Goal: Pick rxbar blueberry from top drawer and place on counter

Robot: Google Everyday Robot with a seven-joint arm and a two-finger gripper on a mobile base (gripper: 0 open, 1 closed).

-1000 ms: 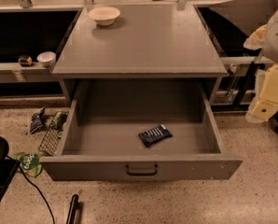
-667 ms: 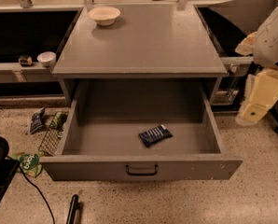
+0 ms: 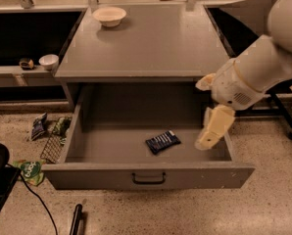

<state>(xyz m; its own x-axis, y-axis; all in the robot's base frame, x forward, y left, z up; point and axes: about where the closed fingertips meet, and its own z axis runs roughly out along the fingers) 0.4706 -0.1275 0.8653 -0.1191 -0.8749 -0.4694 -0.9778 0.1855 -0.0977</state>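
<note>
A pale bowl (image 3: 109, 16) sits at the upper left; a small white cup (image 3: 49, 61) and a dark lump (image 3: 26, 63) rest on a low ledge (image 3: 9, 71). On the speckled floor (image 3: 263, 204) lie crumpled wrappers (image 3: 38, 126), a wire rack (image 3: 52, 148), a green packet (image 3: 31, 170) and a black cable (image 3: 38, 199) — the gripper (image 3: 202, 114), fingers apart, hangs at the right.

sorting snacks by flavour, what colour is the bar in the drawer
The bar is dark blue with pale lines, camera view; gripper hangs beside it.
</note>
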